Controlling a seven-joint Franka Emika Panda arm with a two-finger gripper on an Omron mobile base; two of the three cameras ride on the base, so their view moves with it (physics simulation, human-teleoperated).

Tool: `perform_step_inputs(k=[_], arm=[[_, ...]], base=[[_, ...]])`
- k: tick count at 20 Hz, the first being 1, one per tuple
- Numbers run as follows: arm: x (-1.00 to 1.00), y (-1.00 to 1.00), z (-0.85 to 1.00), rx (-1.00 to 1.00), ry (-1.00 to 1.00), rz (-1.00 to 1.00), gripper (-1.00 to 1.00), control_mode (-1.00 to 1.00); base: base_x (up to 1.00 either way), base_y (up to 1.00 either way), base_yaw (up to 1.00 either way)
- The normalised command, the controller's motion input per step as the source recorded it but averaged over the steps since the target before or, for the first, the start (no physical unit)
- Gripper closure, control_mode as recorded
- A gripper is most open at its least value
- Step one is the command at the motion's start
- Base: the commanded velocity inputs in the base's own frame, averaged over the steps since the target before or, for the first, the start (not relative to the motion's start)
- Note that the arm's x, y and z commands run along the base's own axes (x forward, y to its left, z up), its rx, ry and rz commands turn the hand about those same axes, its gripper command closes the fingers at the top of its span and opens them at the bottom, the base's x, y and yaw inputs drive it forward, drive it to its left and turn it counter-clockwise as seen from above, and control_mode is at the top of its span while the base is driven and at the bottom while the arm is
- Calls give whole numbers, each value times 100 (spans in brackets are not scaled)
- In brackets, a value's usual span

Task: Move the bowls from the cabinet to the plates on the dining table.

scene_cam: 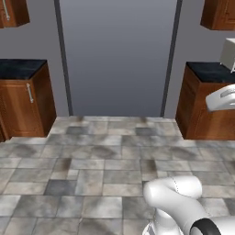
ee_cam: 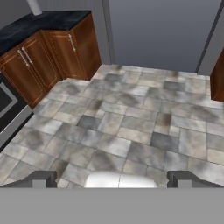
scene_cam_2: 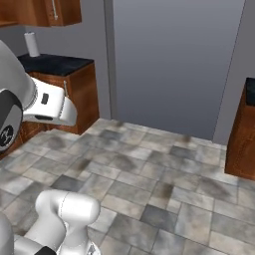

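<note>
On the far left stand low wooden cupboards (ee_cam: 52, 57) with a dark marbled counter (scene_cam: 18, 68) on top, and a white roll (scene_cam_2: 32, 45) sits upright at the back of that counter. Above them hangs the corner of a wooden wall cabinet (scene_cam_2: 50, 12) with a silver bar handle; its door looks closed, and whether this is the cabinet that holds the bowls cannot be told. In the middle, a grey tiled floor (scene_cam: 92, 170) runs up to a broad grey wall panel (scene_cam: 117, 55). The gripper (ee_cam: 113, 178) hangs over bare floor with its two fingertips (ee_cam: 41, 178) spread wide and nothing between them. On the right stands another low cupboard (scene_cam: 202, 110) with a second wall cabinet (scene_cam: 220, 13) above it.

The robot appears to be in the travelling step, with no bowl fetched yet. The bowls, plates and dining table lie outside these views. The next move likely calls for driving the base to the wall cabinet, then reaching for its handle.
</note>
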Motion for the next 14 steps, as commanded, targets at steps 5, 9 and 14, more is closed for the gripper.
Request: perform_step_inputs(k=[5, 9, 14], arm=[[0, 0, 0, 0, 0, 0, -100, 100], [0, 0, 0, 0, 0, 0, -100, 100], [0, 0, 0, 0, 0, 0, -100, 100]], base=[[62, 13, 0], [62, 13, 0], [62, 13, 0]])
